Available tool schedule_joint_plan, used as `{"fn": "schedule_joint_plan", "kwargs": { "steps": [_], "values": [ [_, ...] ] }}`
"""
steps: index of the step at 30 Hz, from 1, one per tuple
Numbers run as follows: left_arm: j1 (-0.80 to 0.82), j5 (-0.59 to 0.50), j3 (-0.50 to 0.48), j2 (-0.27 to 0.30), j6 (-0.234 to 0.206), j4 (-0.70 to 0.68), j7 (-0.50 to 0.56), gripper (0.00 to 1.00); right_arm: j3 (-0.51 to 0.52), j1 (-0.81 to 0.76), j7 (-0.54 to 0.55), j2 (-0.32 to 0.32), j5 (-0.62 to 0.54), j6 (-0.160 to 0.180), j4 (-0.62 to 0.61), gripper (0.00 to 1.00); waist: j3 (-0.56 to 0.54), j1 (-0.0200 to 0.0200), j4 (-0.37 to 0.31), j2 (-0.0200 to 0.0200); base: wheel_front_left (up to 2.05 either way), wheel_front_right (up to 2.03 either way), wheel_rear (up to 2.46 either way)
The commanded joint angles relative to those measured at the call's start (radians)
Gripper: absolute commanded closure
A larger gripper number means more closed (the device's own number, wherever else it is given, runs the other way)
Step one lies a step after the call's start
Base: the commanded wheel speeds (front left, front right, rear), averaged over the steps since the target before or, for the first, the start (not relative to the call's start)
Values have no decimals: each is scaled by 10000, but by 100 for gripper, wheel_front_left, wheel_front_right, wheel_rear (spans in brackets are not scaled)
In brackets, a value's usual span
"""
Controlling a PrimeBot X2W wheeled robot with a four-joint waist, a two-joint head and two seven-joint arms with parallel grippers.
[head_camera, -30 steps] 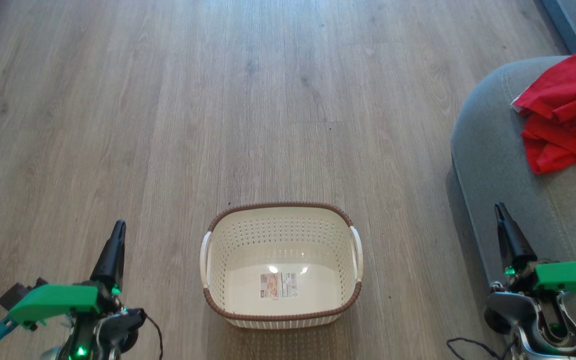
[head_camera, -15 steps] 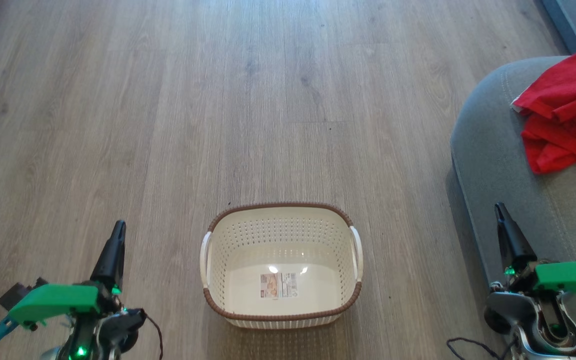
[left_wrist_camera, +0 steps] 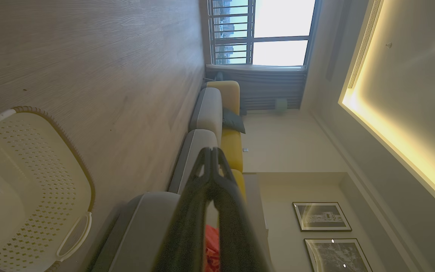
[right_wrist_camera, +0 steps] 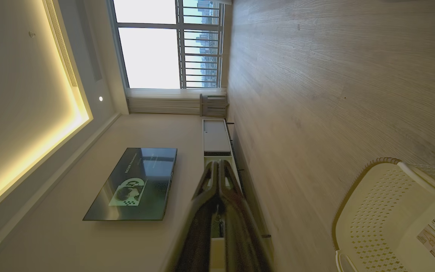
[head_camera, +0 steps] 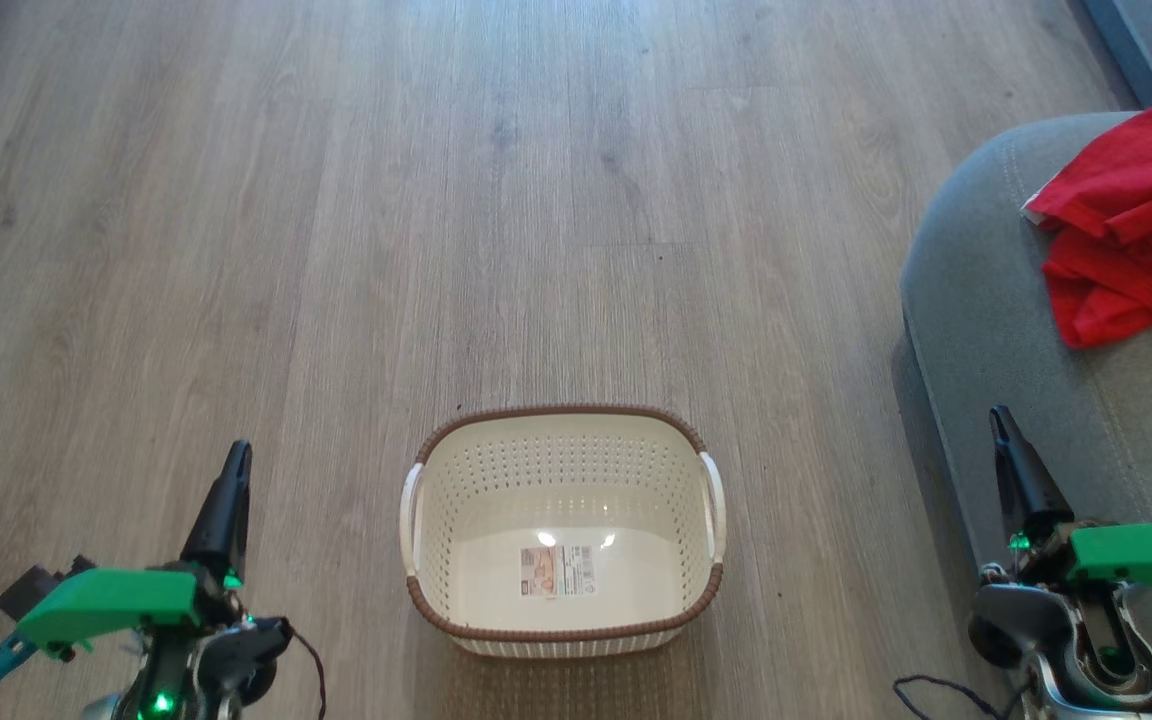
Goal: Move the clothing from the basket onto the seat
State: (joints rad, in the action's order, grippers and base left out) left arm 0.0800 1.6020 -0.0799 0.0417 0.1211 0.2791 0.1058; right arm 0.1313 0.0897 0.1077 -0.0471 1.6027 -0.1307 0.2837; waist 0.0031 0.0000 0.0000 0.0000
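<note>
the clothing (head_camera: 1131, 230), a soft bright red crumpled heap with a bit of white edge peeking out at its left side, is lying on the big grey fabric seat (head_camera: 986, 300) with the rounded corner and stitched seam, off on the robot's right. none of it is touching either hand.

the right gripper (head_camera: 998, 415) has its two long dark fingers pressed flat together, nothing between them. seen from the head camera it sits over the near edge of the seat, pointing forward, and the red heap is further up the cushion and a bit to its right, well apart from the tips. the right wrist view shows the same pinched-shut fingers aimed across the room toward a wall-mounted tv (right_wrist_camera: 134, 185).

the left gripper (head_camera: 238, 450) is closed up tight too, holding nothing, over the grey-brown wood plank floor (head_camera: 436, 200) on the other side of the basket. so the clothing is about as far from that hand as it gets here, with the basket between them. in the left wrist view a scrap of red shows just past its fingers, on the grey cushion.

the small oval cream plastic basket (head_camera: 556, 409) with the perforated walls, brown woven-look rim and white side handles stands upright on the floor between the two hands, near the seat but not touching it. its bare bottom shows a paper label (head_camera: 557, 571) stuck in the middle.
</note>
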Motion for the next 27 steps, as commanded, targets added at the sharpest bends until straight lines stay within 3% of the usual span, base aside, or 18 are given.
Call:
{"fn": "schedule_joint_plan", "kwargs": {
  "steps": [1,27],
  "values": [
    [280,68,-338,85,96,-340,74,100,-176,182,54,-31,60,0,-389,100,0,0,0,0,0,0,0],
    [280,68,-338,85,96,-340,73,100,-176,182,54,-31,60,0,-389,100,0,0,0,0,0,0,0]
  ]
}}
